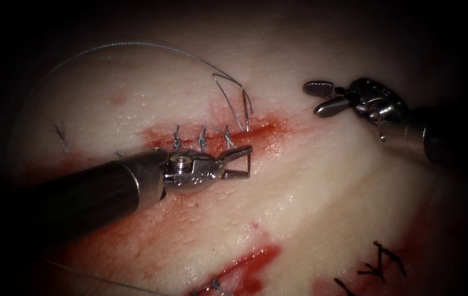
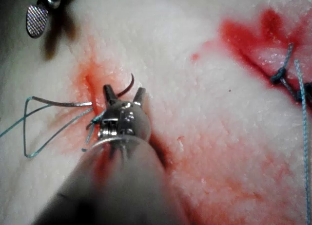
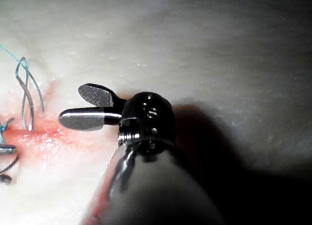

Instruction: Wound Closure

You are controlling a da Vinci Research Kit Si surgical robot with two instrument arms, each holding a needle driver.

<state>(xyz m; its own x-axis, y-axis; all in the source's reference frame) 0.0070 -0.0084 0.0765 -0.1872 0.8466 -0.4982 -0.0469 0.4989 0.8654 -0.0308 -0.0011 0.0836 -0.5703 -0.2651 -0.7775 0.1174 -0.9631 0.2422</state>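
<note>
1. We see the left tool low over the tissue, at the right end of the cut, its jaws spread apart.
2. The needle sits between those spread jaws; in the endoscope view it shows as a thin dark arc running from the upper jaw tip down to the lower one.
3. In the left wrist view the needle curves out between the two jaw tips of the left tool, and we cannot tell how far it sits in the tissue.
4. The jaws are not clamped on the needle; they stand on either side of it.
5. The right tool hangs well to the right of the cut, jaws parted, holding nothing; the right wrist view shows the same parted, bare jaws on the tool.
6. The thread sweeps in a wide arc above the cut, then folds into loops that drop into its right end.
7. Three stitches sit along the cut, left of the loops.
8. Red fluid stains the cut and spreads below it.
</note>
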